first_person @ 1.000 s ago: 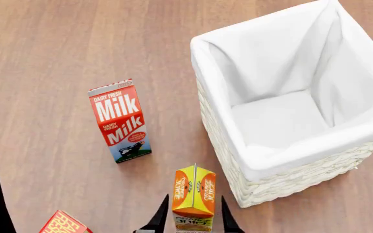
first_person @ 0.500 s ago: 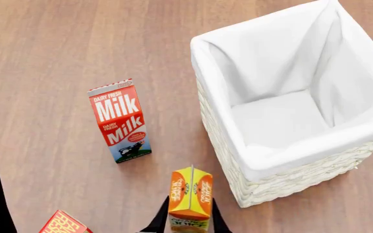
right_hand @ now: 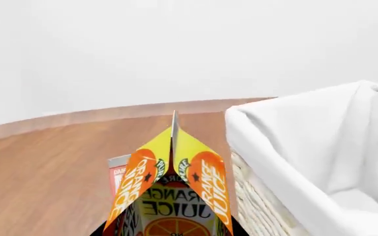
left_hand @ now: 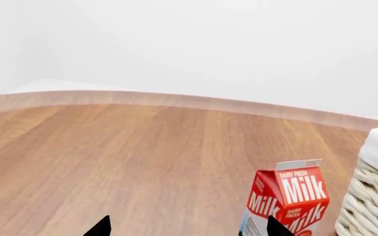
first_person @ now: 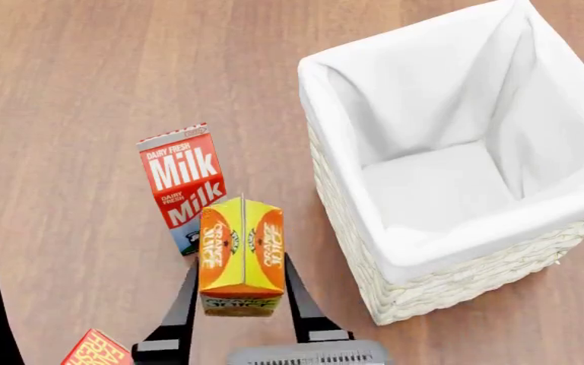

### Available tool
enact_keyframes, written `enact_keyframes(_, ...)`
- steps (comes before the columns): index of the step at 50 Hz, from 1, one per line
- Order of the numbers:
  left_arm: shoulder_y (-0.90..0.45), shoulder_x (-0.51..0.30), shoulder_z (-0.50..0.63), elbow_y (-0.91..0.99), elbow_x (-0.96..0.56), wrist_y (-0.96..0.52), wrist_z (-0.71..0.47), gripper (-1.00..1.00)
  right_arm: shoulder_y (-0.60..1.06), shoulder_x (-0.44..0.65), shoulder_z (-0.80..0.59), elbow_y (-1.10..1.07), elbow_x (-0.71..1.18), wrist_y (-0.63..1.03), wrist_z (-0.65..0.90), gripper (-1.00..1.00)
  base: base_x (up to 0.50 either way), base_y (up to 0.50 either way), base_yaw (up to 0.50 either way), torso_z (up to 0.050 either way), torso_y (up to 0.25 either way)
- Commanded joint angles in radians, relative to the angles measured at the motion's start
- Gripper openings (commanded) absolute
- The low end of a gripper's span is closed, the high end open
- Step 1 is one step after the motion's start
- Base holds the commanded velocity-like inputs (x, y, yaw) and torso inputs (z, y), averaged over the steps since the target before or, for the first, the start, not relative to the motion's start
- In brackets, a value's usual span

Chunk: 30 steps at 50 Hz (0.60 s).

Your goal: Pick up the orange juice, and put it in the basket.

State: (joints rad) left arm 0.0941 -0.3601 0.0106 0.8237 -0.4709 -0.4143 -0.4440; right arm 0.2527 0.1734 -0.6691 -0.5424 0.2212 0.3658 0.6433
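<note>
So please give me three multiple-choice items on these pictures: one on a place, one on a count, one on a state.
1. Where is the orange juice carton?
A. inside the basket
B. between the right gripper's fingers, outside the basket
C. lying flat on the table

2. How many cartons or boxes show in the head view?
A. one
B. three
C. five

3. What does the basket hold?
A. nothing but its white lining
B. the Milk carton
C. the Butter box

Answers:
1. B: the right gripper clamps it, beside the wicker wall.
2. B: juice, Milk carton, and a red box's corner.
3. A: only cloth shows inside.
</note>
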Motion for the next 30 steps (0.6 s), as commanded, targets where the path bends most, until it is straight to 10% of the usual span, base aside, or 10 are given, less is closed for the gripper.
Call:
enact_keyframes(1,-0.007,0.022,-0.042,-0.016,0.008,0.033,-0.010,1.00,0.089,-0.029,-0.008,-0.255,-0.021,0.217,-0.017,-1.00,0.00,0.00,0.00,0.000,0.000)
enact_keyframes(30,-0.001,0.012,-0.046,-0.013,-0.006,0.046,-0.017,1.00,0.504,-0.083,0.254,-0.450,0.202,0.703,-0.020,-1.00,0.00,0.00,0.00,0.000,0.001)
